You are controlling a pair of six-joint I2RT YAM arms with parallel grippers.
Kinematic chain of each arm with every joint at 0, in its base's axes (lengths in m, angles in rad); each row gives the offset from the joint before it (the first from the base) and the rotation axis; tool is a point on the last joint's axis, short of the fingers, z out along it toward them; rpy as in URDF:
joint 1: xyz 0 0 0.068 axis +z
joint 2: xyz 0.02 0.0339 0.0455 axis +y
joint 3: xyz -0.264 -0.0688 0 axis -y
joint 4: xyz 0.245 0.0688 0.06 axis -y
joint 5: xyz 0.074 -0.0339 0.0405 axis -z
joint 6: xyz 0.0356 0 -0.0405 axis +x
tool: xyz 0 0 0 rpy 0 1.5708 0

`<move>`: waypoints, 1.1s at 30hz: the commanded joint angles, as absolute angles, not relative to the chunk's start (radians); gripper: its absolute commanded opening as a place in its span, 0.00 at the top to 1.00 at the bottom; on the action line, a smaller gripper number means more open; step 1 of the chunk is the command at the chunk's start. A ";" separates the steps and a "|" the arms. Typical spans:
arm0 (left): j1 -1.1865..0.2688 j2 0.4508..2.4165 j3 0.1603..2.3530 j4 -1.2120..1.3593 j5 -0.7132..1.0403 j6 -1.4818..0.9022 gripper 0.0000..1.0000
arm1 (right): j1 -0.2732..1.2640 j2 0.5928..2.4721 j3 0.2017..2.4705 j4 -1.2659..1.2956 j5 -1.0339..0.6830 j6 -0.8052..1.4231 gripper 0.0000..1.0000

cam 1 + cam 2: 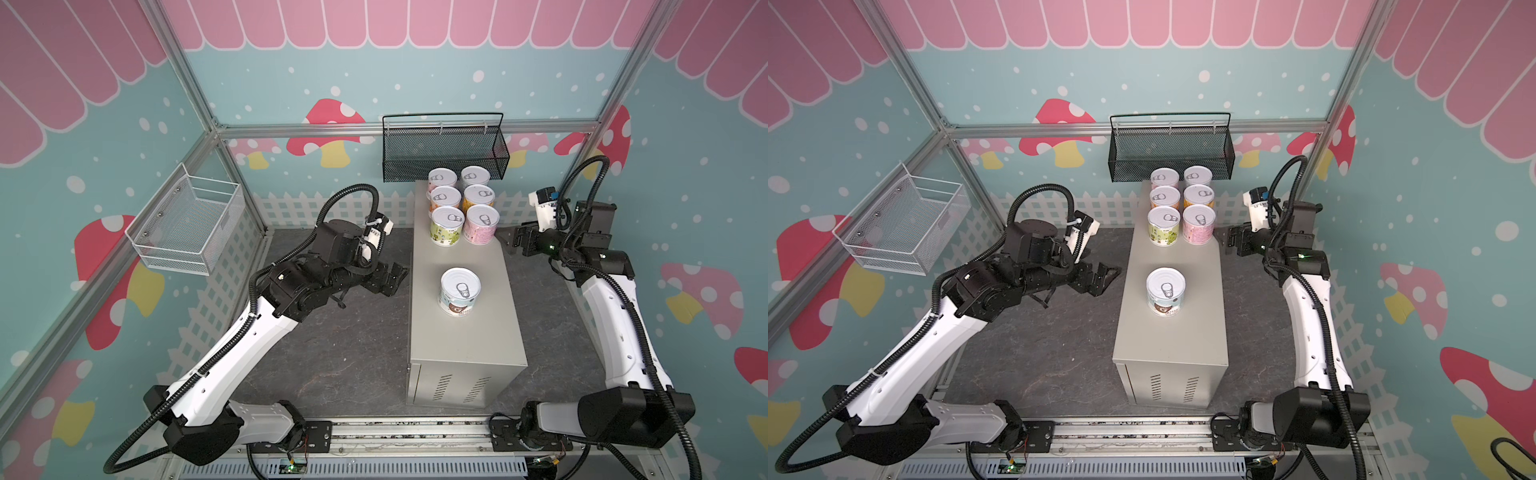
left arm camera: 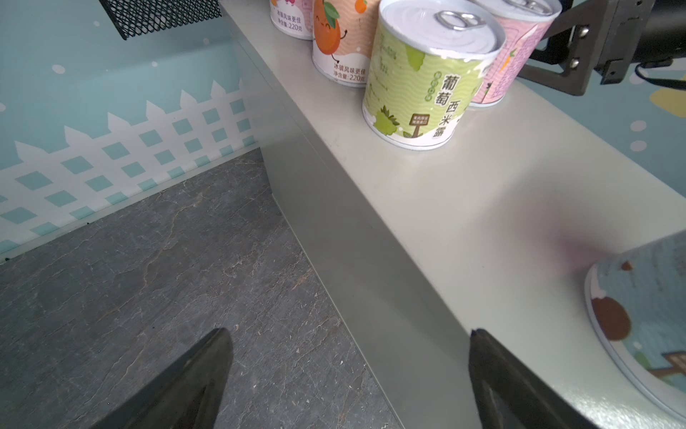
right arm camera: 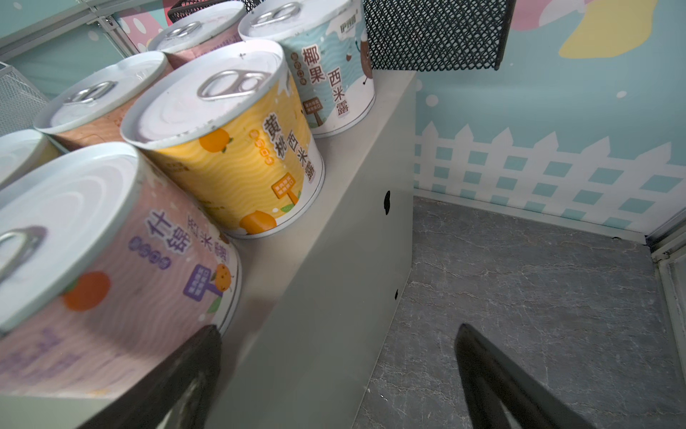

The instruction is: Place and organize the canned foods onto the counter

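Note:
Several canned foods stand in two rows at the far end of the beige counter [image 1: 469, 340], the green can [image 1: 446, 226] and pink can [image 1: 481, 224] nearest. A white-blue can [image 1: 459, 291] stands alone mid-counter, also shown in a top view [image 1: 1165, 291]. My left gripper [image 1: 392, 278] hangs open beside the counter's left side, nothing between its fingers [image 2: 208, 364]. My right gripper [image 1: 513, 241] is open at the counter's right side, close to the pink can [image 3: 111, 267] and apart from it. The yellow can [image 3: 237, 156] stands behind the pink one.
A black mesh basket [image 1: 444, 149] hangs on the back wall just above the far cans. A white wire basket [image 1: 187, 224] hangs on the left wall. Dark stone floor [image 1: 353, 353] lies on both sides of the counter.

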State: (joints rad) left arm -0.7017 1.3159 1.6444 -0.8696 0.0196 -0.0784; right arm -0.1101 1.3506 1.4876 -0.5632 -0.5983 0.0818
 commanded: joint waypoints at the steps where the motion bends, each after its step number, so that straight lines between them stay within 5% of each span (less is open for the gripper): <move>1: -0.706 1.298 1.640 -0.854 0.025 -0.069 0.00 | -0.104 1.348 1.474 -0.569 -0.579 0.055 0.01; 12: -0.706 1.294 1.634 -0.855 0.021 -0.066 0.01 | -0.104 1.358 1.641 -0.650 -0.480 0.045 0.01; 33: -0.707 1.279 1.608 -0.842 0.023 -0.069 0.01 | -0.062 1.404 1.779 -0.722 -0.560 0.017 0.00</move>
State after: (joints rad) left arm -0.7025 1.3010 1.6184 -0.8551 0.0196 -0.0784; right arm -0.0734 1.3930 1.7504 -0.6949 -0.5442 0.0486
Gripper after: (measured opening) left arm 0.992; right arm 0.995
